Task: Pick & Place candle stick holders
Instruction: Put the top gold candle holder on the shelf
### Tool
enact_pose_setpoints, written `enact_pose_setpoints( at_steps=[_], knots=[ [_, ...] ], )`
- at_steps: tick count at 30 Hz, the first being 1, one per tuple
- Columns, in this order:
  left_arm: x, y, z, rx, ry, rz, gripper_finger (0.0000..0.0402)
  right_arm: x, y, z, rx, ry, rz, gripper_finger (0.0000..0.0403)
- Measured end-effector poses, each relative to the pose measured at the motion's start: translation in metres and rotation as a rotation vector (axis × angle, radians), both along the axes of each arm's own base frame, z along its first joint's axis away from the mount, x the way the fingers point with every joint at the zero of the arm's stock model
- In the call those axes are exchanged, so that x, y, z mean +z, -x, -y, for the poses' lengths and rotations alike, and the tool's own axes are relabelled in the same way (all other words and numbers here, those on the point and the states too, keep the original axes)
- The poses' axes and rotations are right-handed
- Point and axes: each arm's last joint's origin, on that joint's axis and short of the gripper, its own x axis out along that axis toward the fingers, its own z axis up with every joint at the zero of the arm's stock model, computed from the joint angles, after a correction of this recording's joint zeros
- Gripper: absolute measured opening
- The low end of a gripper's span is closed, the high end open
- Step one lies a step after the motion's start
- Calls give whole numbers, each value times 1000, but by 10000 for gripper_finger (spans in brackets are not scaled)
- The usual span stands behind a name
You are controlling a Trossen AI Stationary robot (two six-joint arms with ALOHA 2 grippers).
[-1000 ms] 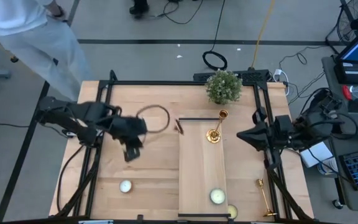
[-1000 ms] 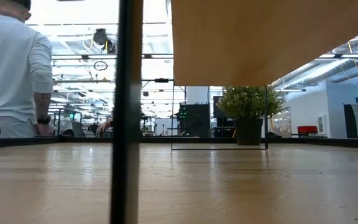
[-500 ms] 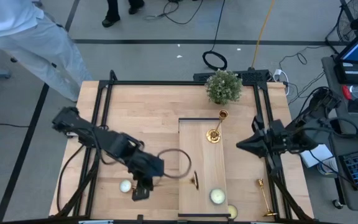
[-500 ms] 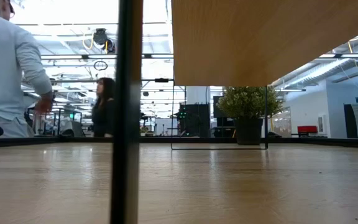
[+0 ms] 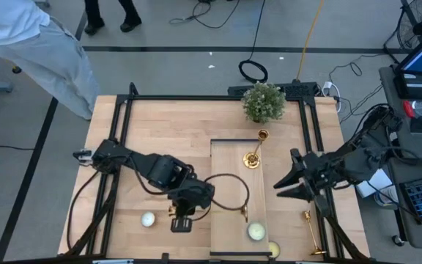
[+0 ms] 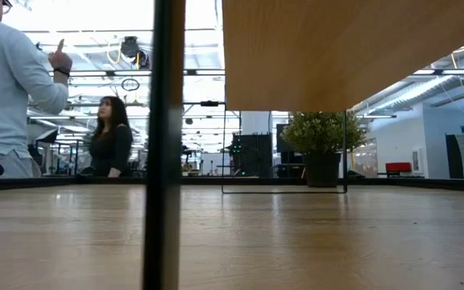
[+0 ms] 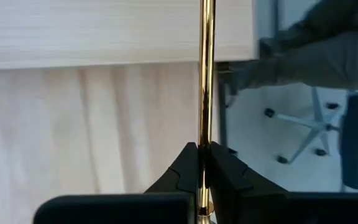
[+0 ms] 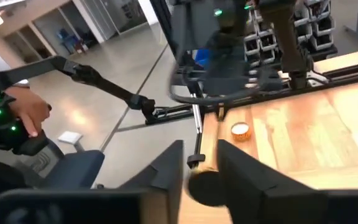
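Brass-coloured, three candle stick holders are distributed over the wooden surface (image 5: 167, 132). The left tool (image 5: 184, 217), positioned near the front edge, left of centre, is closed on the stem of the first candle stick holder (image 7: 205, 81); the left wrist view shows both fingers (image 7: 180, 174) clamped against the thin stem, which extends forward from them. In the high view this holder's far end (image 5: 245, 214) lies over the raised wooden board (image 5: 237, 183) that runs from the surface centre to the front edge. The second candle stick holder (image 5: 255, 150) stands upright on the board's rear end, just in front of a small potted plant (image 5: 263, 102) at the rear edge. The third candle stick holder (image 5: 313, 235) lies on its side near the front right corner. The right tool (image 5: 286, 183) hovers by the right edge, beside the board, its fingers spread apart and empty. One round candle (image 5: 148, 219) sits near the front edge to the left of the left tool; another candle (image 5: 256, 232) rests on the board's front end.
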Motion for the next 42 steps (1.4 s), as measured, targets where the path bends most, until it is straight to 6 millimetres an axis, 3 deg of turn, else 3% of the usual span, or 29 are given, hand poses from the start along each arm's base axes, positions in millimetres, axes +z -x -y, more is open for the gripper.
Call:
enact_pose_setpoints(
  at_steps=[3, 8, 17, 25, 33, 39, 42],
  knots=[
    [2, -1, -7, -6, 11, -6, 15, 0, -11, -6, 8, 6, -16, 143],
    [3, -5, -14, -28, 15, 29, 15, -16, -31, -13, 32, 34, -117, 201],
    [5, -16, -20, -42, 60, 100, 15, -31, -58, -19, 32, 65, -165, 225],
    [-6, -24, -12, -81, 63, 91, 15, -24, -61, -19, 34, 58, -88, 222],
    [-2, -32, -16, 71, 9, 168, 15, -13, -58, -19, 46, 67, 13, 222],
    [12, -10, 2, 33, 21, 175, 15, 13, -40, -14, -19, 114, 225, 222],
    [17, 1, 5, 107, -49, 178, 15, 23, -27, -10, -79, 150, 293, 222]
  ],
)
